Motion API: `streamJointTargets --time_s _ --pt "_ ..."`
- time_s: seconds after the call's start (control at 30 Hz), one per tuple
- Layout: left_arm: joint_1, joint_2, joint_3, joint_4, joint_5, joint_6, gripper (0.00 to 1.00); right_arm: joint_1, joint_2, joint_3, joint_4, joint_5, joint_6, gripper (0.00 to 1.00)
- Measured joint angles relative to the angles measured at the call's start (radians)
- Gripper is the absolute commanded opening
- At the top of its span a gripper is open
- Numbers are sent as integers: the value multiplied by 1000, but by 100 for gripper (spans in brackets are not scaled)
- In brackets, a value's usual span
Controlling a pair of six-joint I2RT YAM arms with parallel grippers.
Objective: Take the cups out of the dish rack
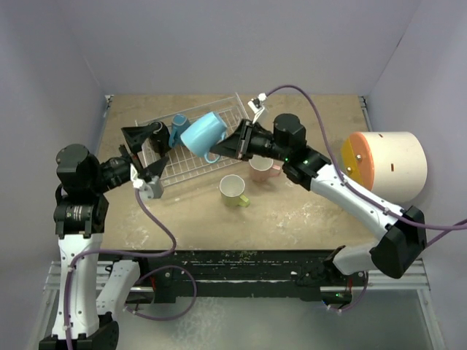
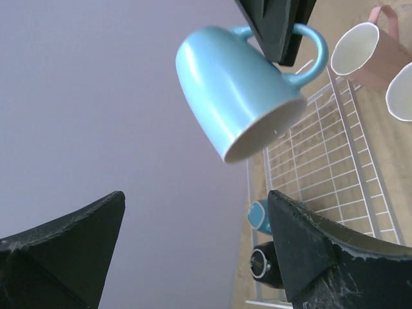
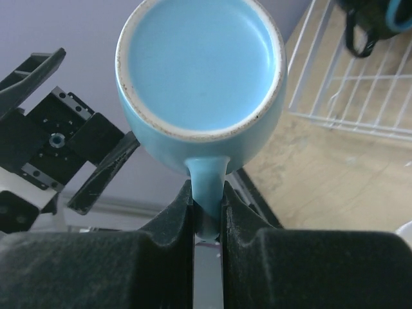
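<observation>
My right gripper is shut on the handle of a light blue mug and holds it in the air above the white wire dish rack. The right wrist view shows the handle pinched between the fingers, the mug's base facing the camera. A second light blue mug and a black mug lie in the rack's far left part. A pink mug and a yellow-green mug stand on the table right of the rack. My left gripper is open and empty above the rack's left end, left of the held mug.
A big cream cylinder with an orange-yellow face lies at the table's right side. The rack's raised wire sides are well below my left fingers. Purple walls close in the table on three sides.
</observation>
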Motion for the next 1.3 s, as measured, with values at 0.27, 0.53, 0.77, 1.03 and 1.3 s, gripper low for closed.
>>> streamJointTargets --time_s 0.27,0.53,0.77,1.03,1.3 --pt "-4 -44 -6 -88 49 206 93 102 -13 -80 167 -9 201 0" --pt "-4 -47 -15 -124 50 283 82 159 27 -101 294 -7 320 0" --pt "-6 -58 -25 -143 44 285 55 227 88 -111 371 -2 378 0" --pt "-8 -91 -20 -130 32 284 0 283 134 -108 411 -2 470 3" --pt "-7 -76 14 -274 -5 186 0 299 105 -110 333 2 402 58"
